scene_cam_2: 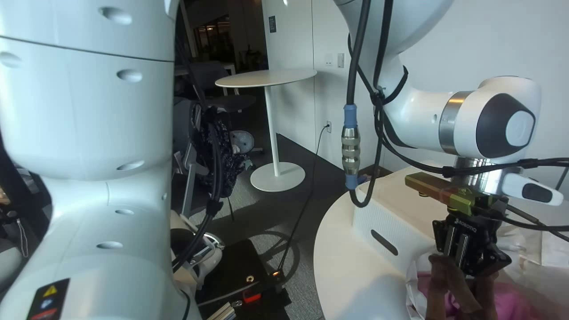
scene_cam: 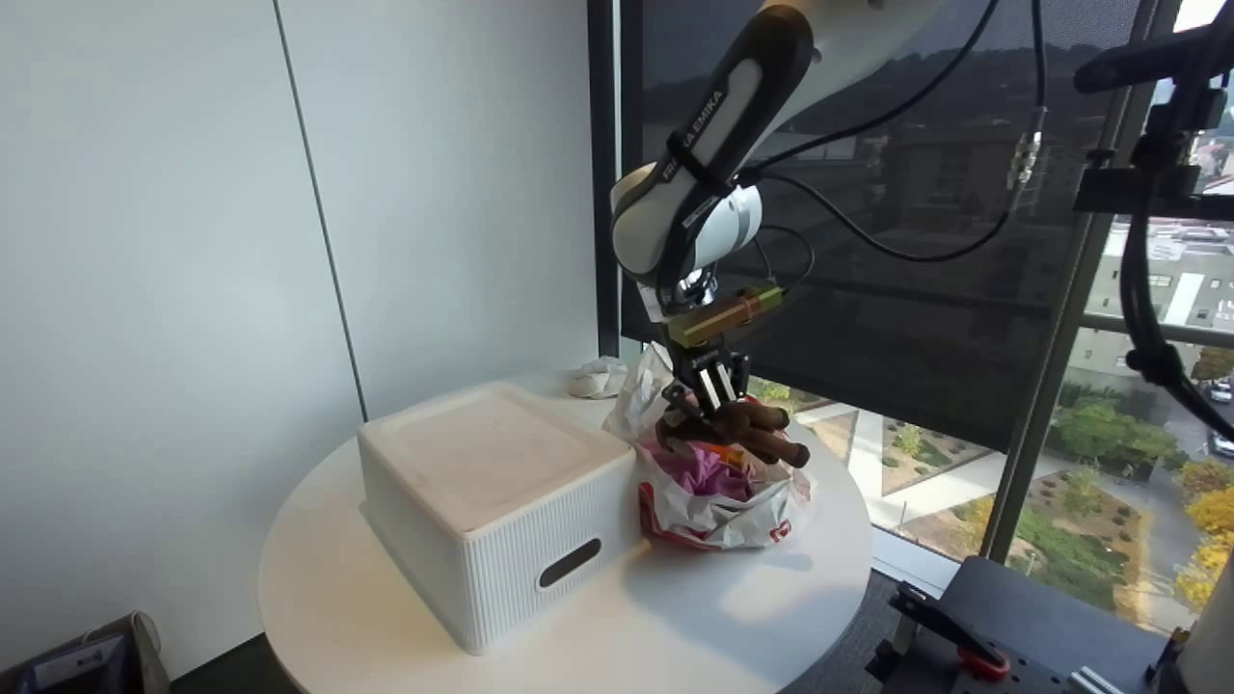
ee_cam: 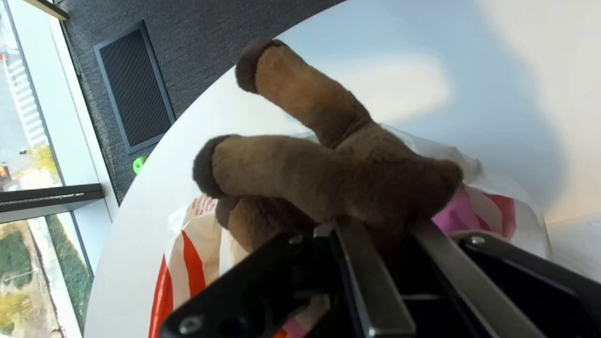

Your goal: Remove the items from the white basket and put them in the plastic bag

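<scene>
The gripper (scene_cam: 718, 400) pinches a brown toy (ee_cam: 347, 173) over the bag (scene_cam: 718, 522), which sits just beside the basket (scene_cam: 496, 472). This looks like the putting-in step. Next, the gripper should bring the toy lower, get its legs (ee_cam: 300, 89) inside the bag, then let go.

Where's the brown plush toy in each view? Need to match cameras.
In an exterior view: brown plush toy right of centre, below mid-height.
In an exterior view: toy bottom right, cut by the lower edge.
In the wrist view: toy large, near centre.
Shared landmark: plastic bag, partly hidden behind the toy.
</scene>
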`<state>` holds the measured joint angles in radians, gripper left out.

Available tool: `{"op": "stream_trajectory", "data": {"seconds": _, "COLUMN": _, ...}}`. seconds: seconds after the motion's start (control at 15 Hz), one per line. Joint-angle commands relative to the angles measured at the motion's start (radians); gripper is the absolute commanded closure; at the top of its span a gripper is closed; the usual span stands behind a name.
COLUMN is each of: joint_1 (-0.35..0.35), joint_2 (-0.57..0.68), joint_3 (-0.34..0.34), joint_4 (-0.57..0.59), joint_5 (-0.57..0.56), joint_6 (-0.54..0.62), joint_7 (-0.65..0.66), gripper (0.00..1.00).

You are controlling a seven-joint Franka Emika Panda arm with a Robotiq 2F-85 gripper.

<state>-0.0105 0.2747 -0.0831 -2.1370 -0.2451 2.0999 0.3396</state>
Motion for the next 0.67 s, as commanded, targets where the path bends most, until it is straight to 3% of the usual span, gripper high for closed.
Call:
{"op": "stream_trajectory", "data": {"seconds": 0.0, "joint_1": 0.006, "joint_2": 0.042, "joint_3": -0.017, "joint_4": 0.051, "joint_5": -0.014, "joint_6": 0.073, "joint_7": 0.040, "gripper": 0.97}}
{"op": "stream_trajectory", "data": {"seconds": 0.13, "joint_1": 0.012, "joint_2": 0.051, "joint_3": -0.014, "joint_4": 0.056, "joint_5": -0.006, "joint_6": 0.153, "joint_7": 0.049, "gripper": 0.97}}
{"op": "stream_trajectory", "data": {"seconds": 0.33, "joint_1": 0.051, "joint_2": 0.070, "joint_3": -0.040, "joint_4": 0.069, "joint_5": -0.113, "joint_6": 0.270, "joint_7": 0.104, "gripper": 0.97}}
{"op": "stream_trajectory", "data": {"seconds": 0.6, "joint_1": 0.068, "joint_2": 0.115, "joint_3": -0.069, "joint_4": 0.066, "joint_5": -0.175, "joint_6": 0.350, "joint_7": 0.158, "gripper": 0.97}}
